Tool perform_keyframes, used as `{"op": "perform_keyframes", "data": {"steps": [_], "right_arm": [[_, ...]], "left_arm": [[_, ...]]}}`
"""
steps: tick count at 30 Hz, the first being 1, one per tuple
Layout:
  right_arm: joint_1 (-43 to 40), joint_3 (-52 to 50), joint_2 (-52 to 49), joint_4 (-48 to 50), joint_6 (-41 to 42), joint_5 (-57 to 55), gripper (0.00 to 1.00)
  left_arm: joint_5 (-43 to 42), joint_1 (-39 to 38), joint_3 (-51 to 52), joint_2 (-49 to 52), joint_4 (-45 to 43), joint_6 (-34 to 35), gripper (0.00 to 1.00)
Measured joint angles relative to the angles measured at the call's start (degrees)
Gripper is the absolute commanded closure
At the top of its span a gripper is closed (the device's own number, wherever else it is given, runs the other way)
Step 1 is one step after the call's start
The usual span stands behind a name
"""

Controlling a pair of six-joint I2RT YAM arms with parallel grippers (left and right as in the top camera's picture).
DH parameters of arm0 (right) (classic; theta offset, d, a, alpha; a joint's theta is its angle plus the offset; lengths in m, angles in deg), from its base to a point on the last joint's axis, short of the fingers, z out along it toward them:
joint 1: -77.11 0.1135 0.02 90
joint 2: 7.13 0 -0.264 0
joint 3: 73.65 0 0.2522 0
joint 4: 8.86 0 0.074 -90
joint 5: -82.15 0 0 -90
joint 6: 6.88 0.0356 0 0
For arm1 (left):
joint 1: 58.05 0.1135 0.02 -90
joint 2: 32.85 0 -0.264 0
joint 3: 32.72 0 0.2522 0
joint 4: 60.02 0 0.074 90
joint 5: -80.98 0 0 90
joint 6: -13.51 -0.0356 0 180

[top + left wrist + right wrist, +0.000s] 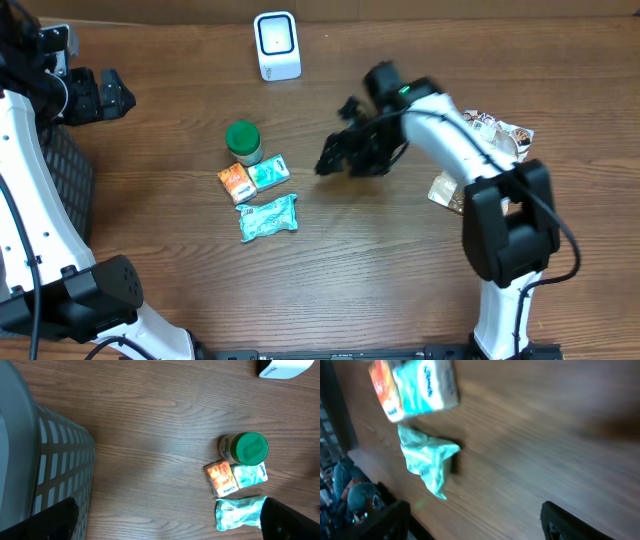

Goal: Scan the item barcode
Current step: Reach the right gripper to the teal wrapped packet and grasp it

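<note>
My right gripper hangs above the worktop with its fingers apart and nothing between them. The crumpled green pouch lies on the wood just ahead of it, a little to one side. Beyond the pouch, side by side and touching, are the tissue pack and the orange packet. The green-lidded jar stands just past those two (my right wrist view does not catch it). The white scanner sits well apart from my right gripper, off past the jar. My left gripper is spread wide and empty too, beside a dark mesh basket, well apart from the items.
</note>
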Motion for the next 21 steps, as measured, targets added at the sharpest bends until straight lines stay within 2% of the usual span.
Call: {"op": "perform_keyframes", "data": {"steps": [4, 14, 21], "right_arm": [[4.9, -4.4, 0.0, 7.8, 5.0, 0.6, 0.32], [11.5, -14.2, 0.0, 23.9, 15.6, 1.5, 0.36], [13.5, -16.4, 0.0, 30.9, 20.0, 1.4, 0.47]], "left_arm": [[0.0, 0.0, 0.0, 0.0, 0.0, 0.0, 0.0], [0.0, 0.0, 0.0, 0.0, 0.0, 0.0, 0.01], [0.0, 0.0, 0.0, 0.0, 0.0, 0.0, 0.0]]}}
